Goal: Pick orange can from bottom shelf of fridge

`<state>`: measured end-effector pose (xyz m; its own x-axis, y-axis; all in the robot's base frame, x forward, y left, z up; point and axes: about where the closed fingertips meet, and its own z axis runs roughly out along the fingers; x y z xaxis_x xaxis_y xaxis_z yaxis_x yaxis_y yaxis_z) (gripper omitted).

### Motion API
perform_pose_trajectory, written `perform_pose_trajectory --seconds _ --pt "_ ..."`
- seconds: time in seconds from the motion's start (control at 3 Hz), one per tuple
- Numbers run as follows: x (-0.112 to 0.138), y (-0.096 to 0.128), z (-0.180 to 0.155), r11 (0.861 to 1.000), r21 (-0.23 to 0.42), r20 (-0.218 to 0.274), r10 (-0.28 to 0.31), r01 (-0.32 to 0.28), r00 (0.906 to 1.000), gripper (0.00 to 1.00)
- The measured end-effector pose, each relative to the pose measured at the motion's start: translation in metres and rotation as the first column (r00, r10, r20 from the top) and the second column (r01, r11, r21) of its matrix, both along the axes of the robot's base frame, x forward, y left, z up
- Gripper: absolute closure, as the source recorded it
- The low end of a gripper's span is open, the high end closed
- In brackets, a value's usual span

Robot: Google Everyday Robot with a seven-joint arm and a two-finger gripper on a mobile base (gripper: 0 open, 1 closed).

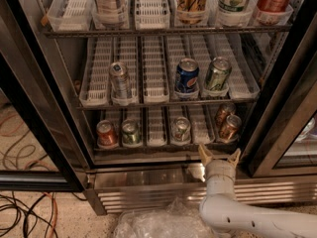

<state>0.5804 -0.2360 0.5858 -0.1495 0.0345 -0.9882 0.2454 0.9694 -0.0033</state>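
Note:
The orange can stands at the front right of the bottom shelf of the fridge, upright, with a second copper can right behind it. My gripper is open and empty. It sits just below and in front of the shelf's front edge, slightly left of the orange can and not touching it. The white arm runs down to the lower right.
On the bottom shelf also stand a red can, a green can and a silver can. The rack above holds a silver can, a blue Pepsi can and a green can. The black door frame is close on the right. A plastic bag and cables lie on the floor.

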Motion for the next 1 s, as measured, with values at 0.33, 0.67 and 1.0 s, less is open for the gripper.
perform_pose_trajectory --seconds 0.33,0.67,1.0 --pt "0.003 -0.001 0.001 1.0 -0.011 0.013 -0.005 0.005 0.9999 0.21" --pt "0.014 -0.009 0.014 0.998 -0.054 0.078 -0.026 0.03 0.9966 0.21" --pt "0.019 -0.012 0.036 0.994 -0.096 0.154 -0.029 0.044 0.9877 0.2"
